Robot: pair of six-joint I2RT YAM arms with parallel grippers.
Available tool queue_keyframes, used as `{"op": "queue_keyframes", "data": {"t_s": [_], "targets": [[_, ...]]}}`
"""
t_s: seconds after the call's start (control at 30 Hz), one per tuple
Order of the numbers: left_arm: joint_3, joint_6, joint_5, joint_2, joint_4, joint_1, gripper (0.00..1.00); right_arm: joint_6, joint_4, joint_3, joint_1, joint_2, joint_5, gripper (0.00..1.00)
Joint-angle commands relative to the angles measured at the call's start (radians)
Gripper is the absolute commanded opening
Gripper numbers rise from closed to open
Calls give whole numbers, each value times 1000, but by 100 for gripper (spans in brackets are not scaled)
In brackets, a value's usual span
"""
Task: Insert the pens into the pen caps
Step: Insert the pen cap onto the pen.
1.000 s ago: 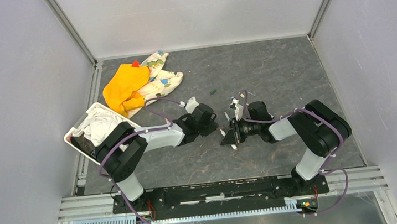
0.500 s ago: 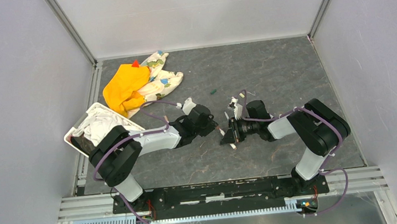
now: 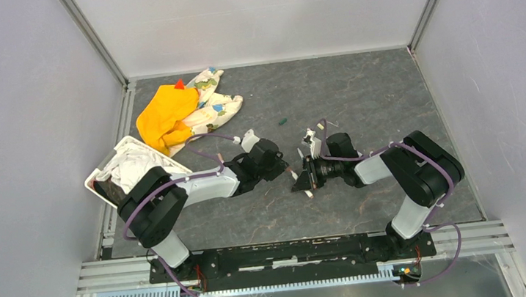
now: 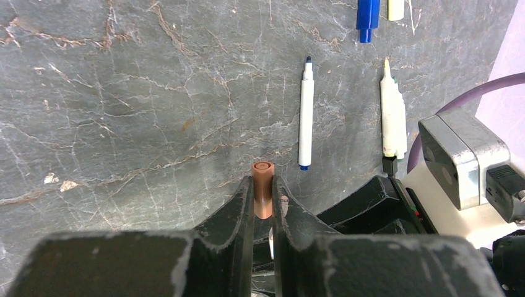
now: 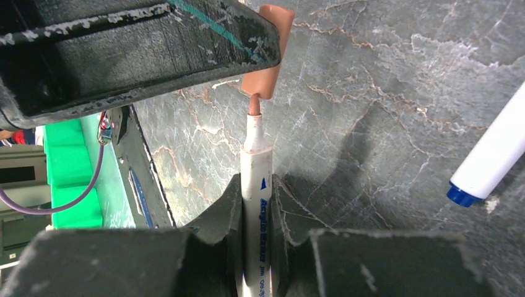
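Not far along as far as I can tell, this looks like the first pairing mid-attempt. The left gripper point(image 4: 262, 189) is clamped tight on a brown cap point(image 4: 262, 176), open end pointing away from the fingers, and the right gripper point(image 5: 255, 185) is squeezed around a brown-tipped pen point(image 5: 255, 154), held up off the table point(image 3: 358, 94) in the middle between the two arms. In the right wrist view the pen's tip sits right at the mouth of the cap, touching or just barely in, but the barrel's shoulder is clearly outside, so it's not seated yet. What's left: a blue-tipped pen point(image 4: 306, 117) and a pale-tipped pen point(image 4: 392, 114) lie uncapped side by side on the table, and a small green cap point(image 3: 281, 121) sits loose further back. Hard parts: a blue piece point(image 4: 367, 15) and a cream piece point(image 4: 396, 6) are cut off by the top edge of the left wrist view. They're probably caps, but I can't rule out more being attached. From overhead the two grippers show apart with the pen between them, but the alignment only shows in the wrist cams, and the left gripper's body hides most of the cap in the right wrist view.
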Motion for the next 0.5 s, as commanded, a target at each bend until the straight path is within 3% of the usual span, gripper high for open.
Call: {"op": "queue_keyframes", "data": {"t_s": [0.0,0.47], "targets": [[2,-40,-42,-28,26,4,2,5,-16,16,8,0,8,0],[15,-32,-44,-33,16,4,2,1,-28,28,18,2,-4,0]]}}
